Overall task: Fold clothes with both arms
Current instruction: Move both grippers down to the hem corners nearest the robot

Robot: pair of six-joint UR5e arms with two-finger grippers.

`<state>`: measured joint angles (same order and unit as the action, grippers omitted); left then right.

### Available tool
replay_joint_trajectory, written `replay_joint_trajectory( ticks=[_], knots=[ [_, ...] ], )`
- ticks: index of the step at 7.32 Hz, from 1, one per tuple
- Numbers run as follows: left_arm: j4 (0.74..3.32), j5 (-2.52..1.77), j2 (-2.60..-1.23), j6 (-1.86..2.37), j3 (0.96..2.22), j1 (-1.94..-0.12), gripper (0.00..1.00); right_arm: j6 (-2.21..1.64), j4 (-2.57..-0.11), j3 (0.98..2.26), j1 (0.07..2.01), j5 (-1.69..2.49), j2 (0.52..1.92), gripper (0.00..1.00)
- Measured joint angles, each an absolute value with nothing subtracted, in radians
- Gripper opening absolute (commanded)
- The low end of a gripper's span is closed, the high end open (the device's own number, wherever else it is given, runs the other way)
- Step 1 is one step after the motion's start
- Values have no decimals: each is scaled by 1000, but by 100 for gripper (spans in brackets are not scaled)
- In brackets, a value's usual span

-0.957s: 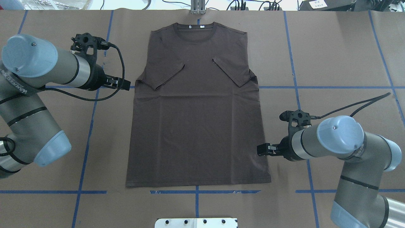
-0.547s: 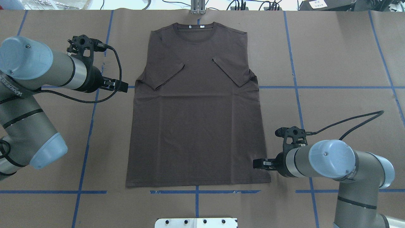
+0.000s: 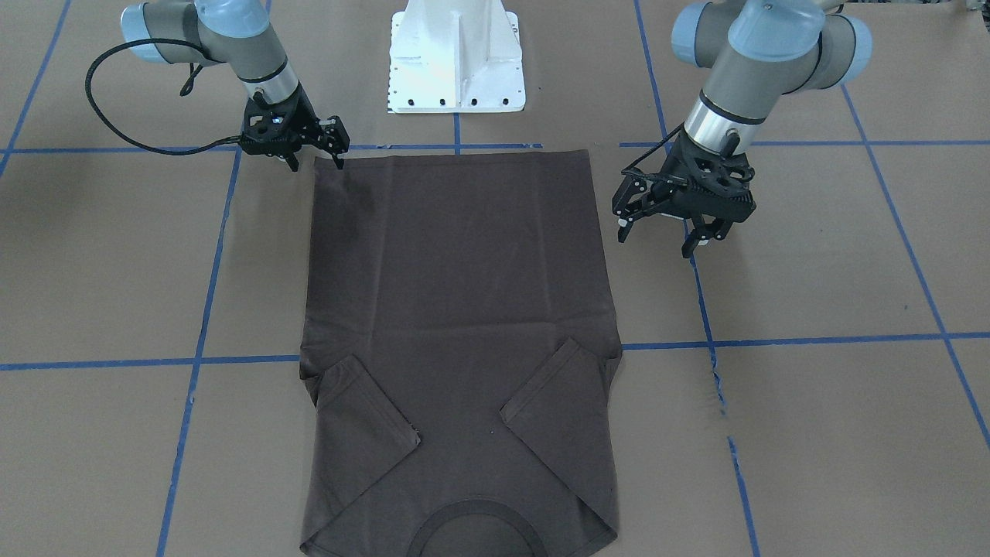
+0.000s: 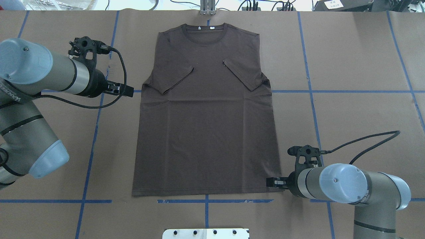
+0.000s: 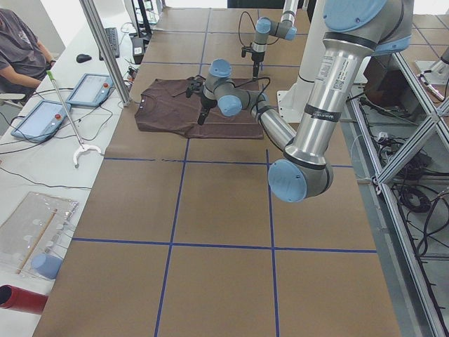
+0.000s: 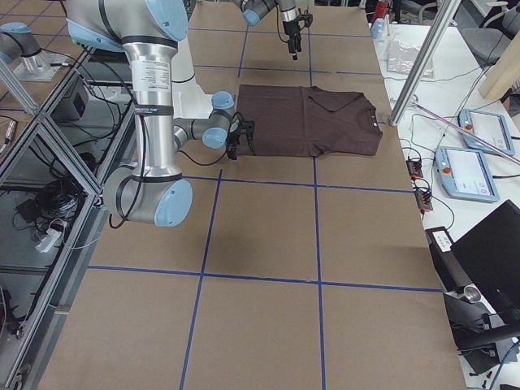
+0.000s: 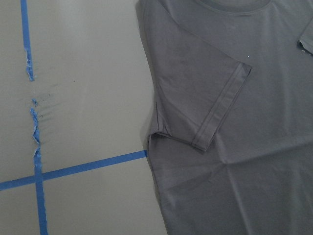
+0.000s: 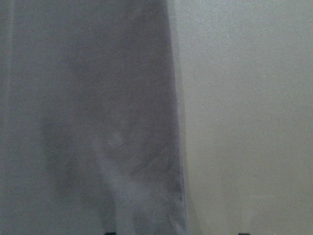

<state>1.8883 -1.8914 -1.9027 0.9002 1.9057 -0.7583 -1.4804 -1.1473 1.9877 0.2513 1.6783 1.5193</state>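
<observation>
The dark brown T-shirt (image 4: 206,126) lies flat on the brown paper, collar at the far edge, both sleeves folded inward over the chest. My left gripper (image 4: 128,90) hovers open just outside the shirt's left edge, level with the folded sleeve; in the front-facing view its fingers (image 3: 621,230) stand spread above the paper. My right gripper (image 4: 270,182) is open at the shirt's near right hem corner, with its fingers (image 3: 339,158) straddling that corner. The left wrist view shows the sleeve (image 7: 215,112) and side seam. The right wrist view shows the shirt's edge (image 8: 88,122) from close up.
Blue tape lines (image 4: 93,139) grid the paper. The white robot base (image 4: 206,233) sits at the near edge by the hem. A metal post (image 4: 207,8) stands behind the collar. A seated person (image 5: 21,49) and tablets (image 5: 90,90) lie beyond the table's far edge.
My right gripper has travelled down the shirt's right side to the near hem corner. My left arm has shifted slightly leftward, staying beside the left sleeve. The shirt has not moved.
</observation>
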Motion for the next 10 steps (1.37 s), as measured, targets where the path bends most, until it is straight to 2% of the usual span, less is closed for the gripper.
replay_joint_trajectory(
  ticks=[4,5,10],
  knots=[
    [1887,-1892,-1897,899,1915,-760,100,-1480,-1161,1992,250,1683,1519,5],
    [1887,-1892,-1896,899,1915,-761,100,-1480,-1161,1992,249,1684,1519,0],
    [1883,-1889,-1902,940,1911,-755,100,-1479,-1159,2015,252,1693,1523,0]
  ],
)
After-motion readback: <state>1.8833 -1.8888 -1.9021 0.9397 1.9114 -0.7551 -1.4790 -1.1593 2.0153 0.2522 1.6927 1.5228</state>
